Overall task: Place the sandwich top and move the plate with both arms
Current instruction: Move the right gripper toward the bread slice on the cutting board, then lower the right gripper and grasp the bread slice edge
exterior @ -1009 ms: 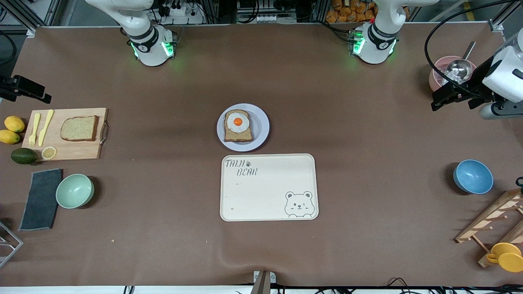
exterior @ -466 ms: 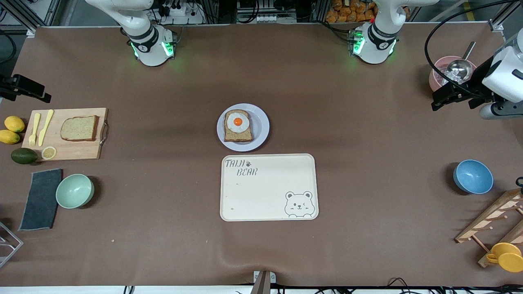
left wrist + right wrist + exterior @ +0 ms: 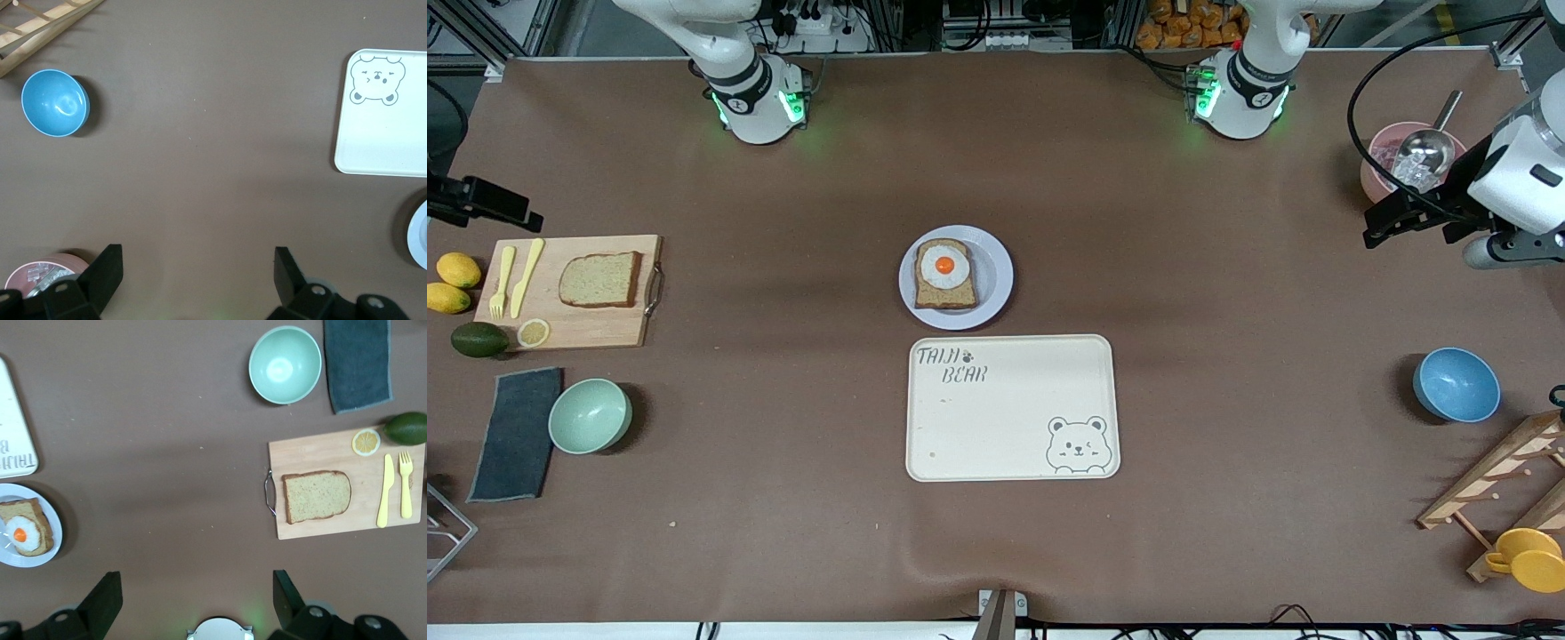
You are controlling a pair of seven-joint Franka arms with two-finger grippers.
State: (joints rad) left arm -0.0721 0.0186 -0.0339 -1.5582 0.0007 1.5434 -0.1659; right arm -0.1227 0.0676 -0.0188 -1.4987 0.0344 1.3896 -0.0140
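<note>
Front view shows me the bare bread slice (image 3: 599,279) on its cutting board (image 3: 569,333), the plate (image 3: 996,267) mid-table, and both my grippers, left (image 3: 197,270) and right (image 3: 197,590), spread wide and empty.

The brown table (image 3: 783,533) carries the plate (image 3: 996,258), tray (image 3: 1014,418), cutting board (image 3: 587,324) and bowls.

The sandwich top (image 3: 600,279) lies on the cutting board (image 3: 569,333) at the right arm's end — the plate (image 3: 996,276) mid-bench, just beside the tray (image 3: 1012,408), which lies nearer the front camera.
</note>
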